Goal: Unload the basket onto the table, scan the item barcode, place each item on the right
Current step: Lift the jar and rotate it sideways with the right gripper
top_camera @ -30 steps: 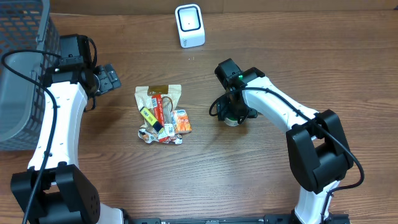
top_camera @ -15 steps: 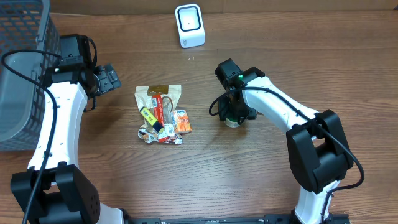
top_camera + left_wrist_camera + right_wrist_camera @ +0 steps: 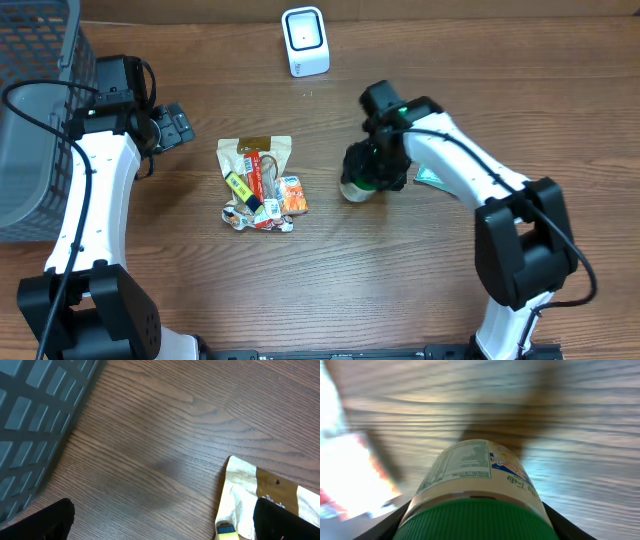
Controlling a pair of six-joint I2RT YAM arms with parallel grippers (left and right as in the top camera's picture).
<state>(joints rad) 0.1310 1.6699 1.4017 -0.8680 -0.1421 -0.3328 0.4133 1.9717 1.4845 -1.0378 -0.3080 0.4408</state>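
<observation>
Right wrist: right fingers point(image 3: 559, 526) pinch green-lidded white plastic jar point(image 3: 479, 477), well apart from white boxy scanner point(image 3: 305, 40); lid-end grip may slip, barcode may face away. Left fingers point(image 3: 45, 520) spread.

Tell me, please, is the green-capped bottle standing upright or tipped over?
Roughly upright: the bottle is slightly tilted in the right gripper, pale base pointing down, green cap facing the wrist camera.

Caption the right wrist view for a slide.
Right gripper holds a green-capped bottle, nutrition label up, over the wooden table.
</observation>
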